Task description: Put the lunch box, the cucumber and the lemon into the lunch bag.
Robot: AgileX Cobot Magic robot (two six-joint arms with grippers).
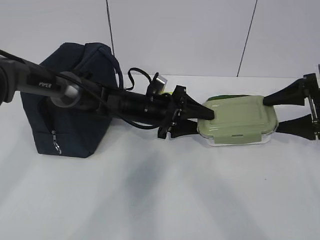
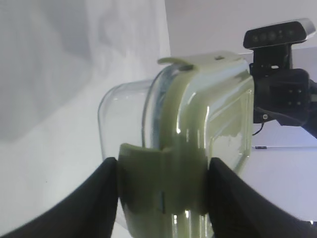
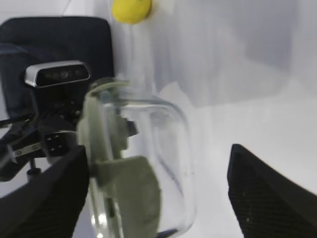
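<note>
Clamping the box (image 1: 239, 121) at its left clip, the left gripper (image 1: 202, 121) holds it just above the table (image 1: 150, 200); its arm reads "PIPER". The right gripper (image 1: 292, 111) stands spread around the opposite end, far from the bag (image 1: 65, 110).

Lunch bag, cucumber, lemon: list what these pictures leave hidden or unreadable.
- Lunch bag: exterior view shows only its outside; the opening and the inside cannot be seen, partly behind the left arm.
- Cucumber: exterior view, only a dark green sliver behind the lunch box; absent from both wrist views.
- Lemon: right wrist view, cut off by the top edge; exterior view, mostly behind the left gripper.
</note>
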